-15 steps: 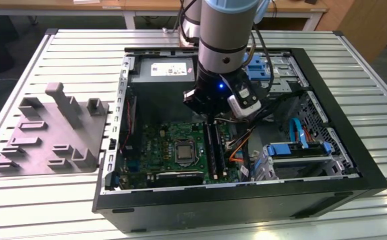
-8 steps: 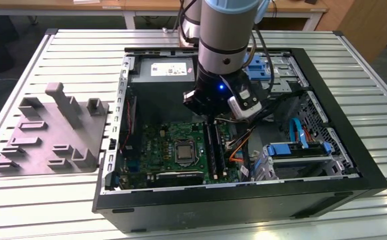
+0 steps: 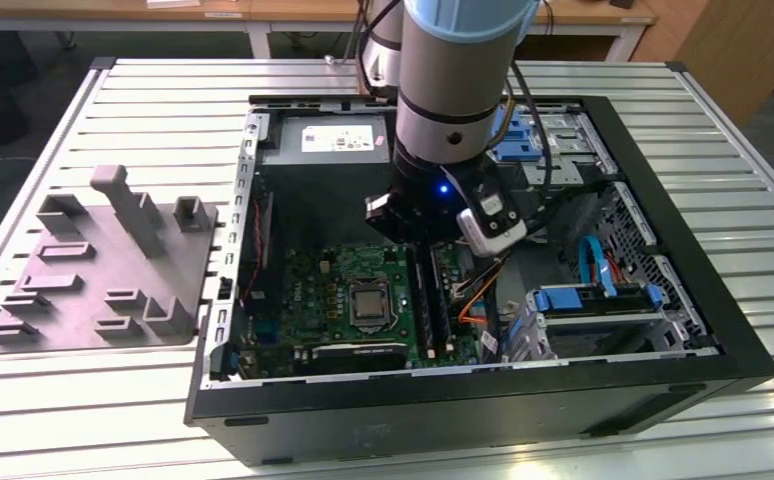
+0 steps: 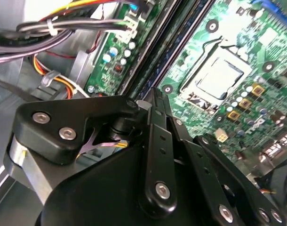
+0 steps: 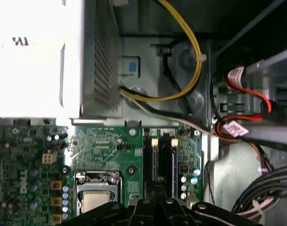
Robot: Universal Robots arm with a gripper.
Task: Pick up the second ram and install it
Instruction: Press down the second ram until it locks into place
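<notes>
A: What does the exterior view show?

B: An open computer case (image 3: 747, 350) lying on a slatted table (image 3: 94, 420), towards the exterior view's right edge of it. A grey fixture plate (image 3: 107, 270) with upright blocks lies near the opposite edge, just beside the case.

A: Where is the arm?

B: It reaches down into the case. Its gripper (image 3: 427, 248) is low over the green motherboard (image 3: 307, 290), at the far end of the dark memory slots (image 3: 430, 300), which run beside the processor socket (image 3: 364, 300). A small blue light (image 3: 441, 187) glows on the wrist.

A: Is the tool open or closed?

B: It is closed. In the second wrist view the gripper (image 4: 155, 96) ends right at the line of slots (image 4: 157, 61). In the first wrist view the gripper (image 5: 155, 188) is at the near end of two slots (image 5: 163, 160) with pale end latches.

A: And the second ram?

B: It is not in the gripper; whether it is in a slot cannot be told. Its place is somewhere at those slots.

A: Any labels or writing?

B: The grey power supply (image 3: 327, 140) at the case's far wall bears a white label. In the first wrist view its side (image 5: 35, 56) is washed out, with dark print too partial to read. Red cables carry white printed tags (image 5: 235, 75). A yellow cable (image 5: 193, 52) loops beside the supply. Board lettering appears near the socket (image 5: 96, 197).
</notes>
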